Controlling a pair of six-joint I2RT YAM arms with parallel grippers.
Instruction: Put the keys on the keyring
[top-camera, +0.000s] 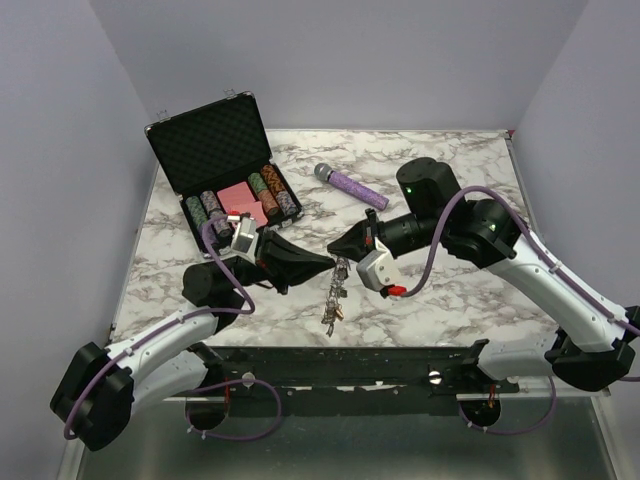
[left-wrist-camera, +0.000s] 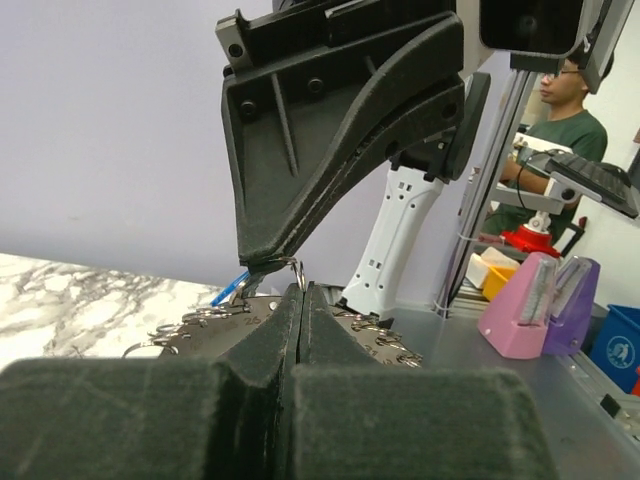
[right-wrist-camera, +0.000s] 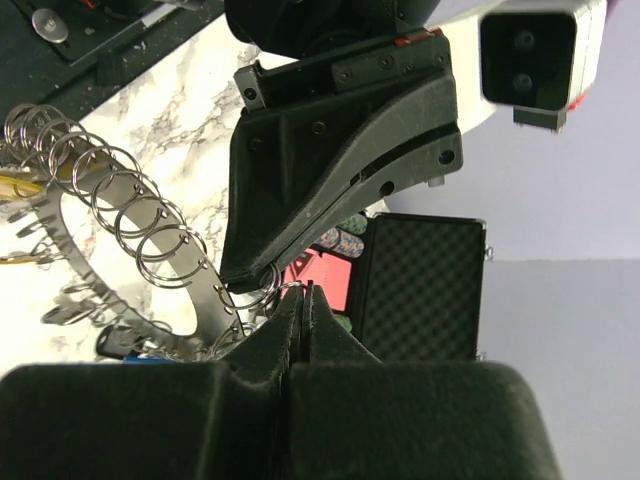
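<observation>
Silvery keyring (top-camera: 338, 282) edged with split rings, edge-on over marble table (top-camera: 450, 300), keys (top-camera: 329, 316) clustered at near end

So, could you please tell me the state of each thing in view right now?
Left gripper: fingers shut on the keyring.
Right gripper: fingers shut on the keyring.
Keyring: pinched between both, keys dangling.
Case: lid open.
Microphone: lying flat.

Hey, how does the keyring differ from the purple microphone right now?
The keyring is silvery metal carrying small rings; the microphone is purple with a grey head. The keyring hangs pinched between the left gripper and right gripper; the microphone lies untouched on the table. Both are outside the chip case.
</observation>
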